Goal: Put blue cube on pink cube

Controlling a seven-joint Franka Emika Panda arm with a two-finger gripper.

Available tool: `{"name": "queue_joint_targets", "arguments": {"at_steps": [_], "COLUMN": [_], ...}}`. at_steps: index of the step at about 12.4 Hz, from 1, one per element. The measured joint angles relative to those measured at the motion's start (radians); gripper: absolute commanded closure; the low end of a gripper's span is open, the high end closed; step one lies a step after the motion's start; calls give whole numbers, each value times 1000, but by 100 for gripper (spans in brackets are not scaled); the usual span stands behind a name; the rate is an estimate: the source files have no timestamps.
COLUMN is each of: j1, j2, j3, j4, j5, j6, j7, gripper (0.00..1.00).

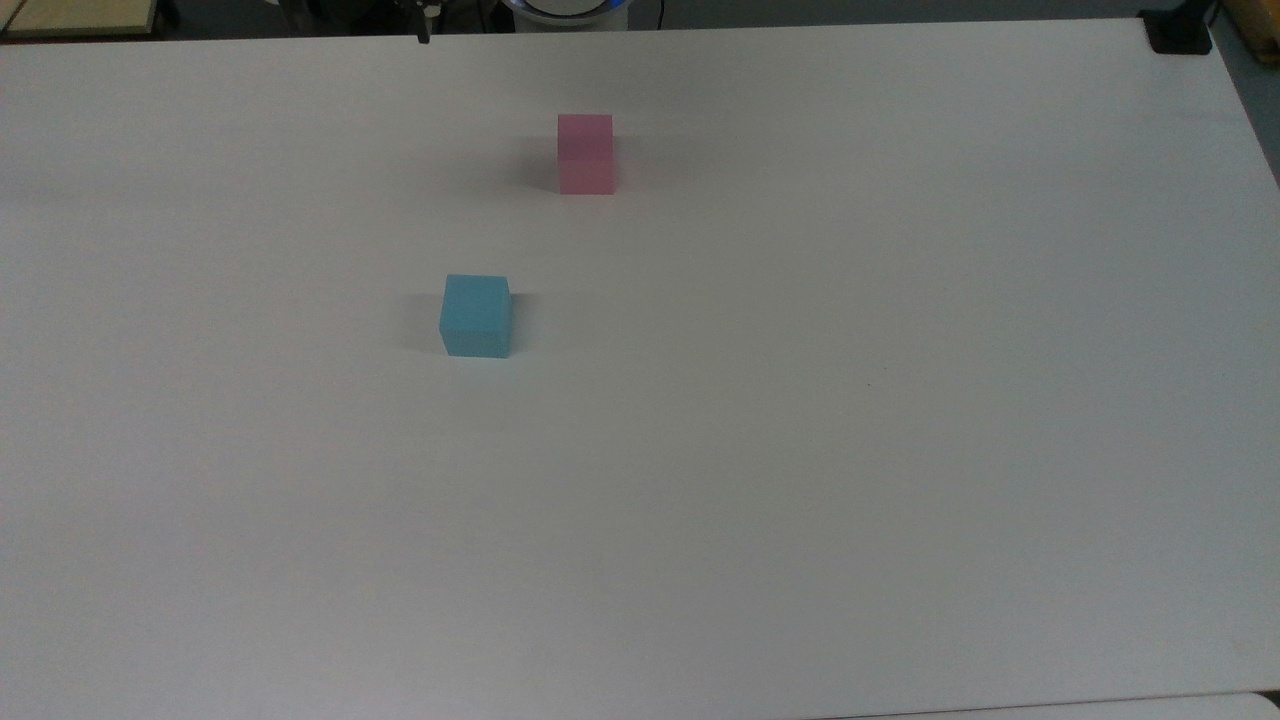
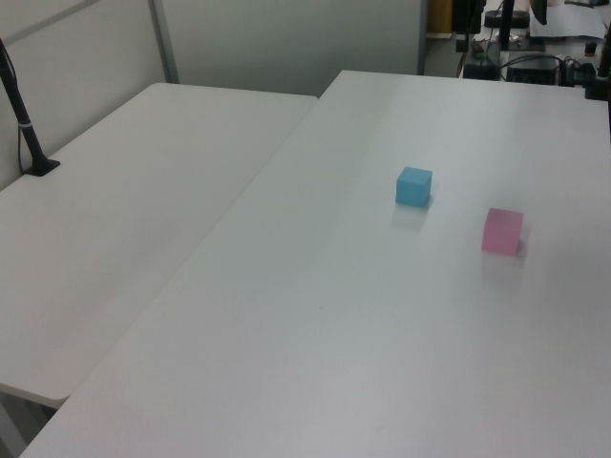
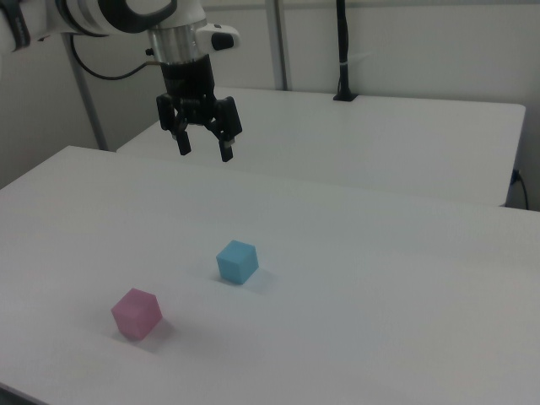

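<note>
Nothing was stacked yet: my gripper [image 3: 205,149] hung spread and empty, high above the small light-blue matte cube [image 3: 236,261] and small pale-pink matte cube [image 3: 136,313], which sat apart on the white table [image 3: 380,278].

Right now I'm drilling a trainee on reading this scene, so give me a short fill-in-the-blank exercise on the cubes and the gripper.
1. In the top view, the blue cube lies lower and further ____ than the pink cube.
2. Both cubes rest on the white ____, apart from each other.
3. In the right view, the gripper hangs above the table with its fingers ____.
4. The gripper holds ____.

Missing words: left; table; open; nothing
</note>
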Motion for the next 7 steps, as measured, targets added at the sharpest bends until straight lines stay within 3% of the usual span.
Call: {"name": "queue_joint_targets", "arguments": {"at_steps": [4, 7], "j1": [2, 4], "j2": [4, 11], "j3": [2, 3], "j4": [-20, -164], "j5": [17, 19], "j6": [4, 169], "j7": [-2, -2], "gripper": [0, 0]}}
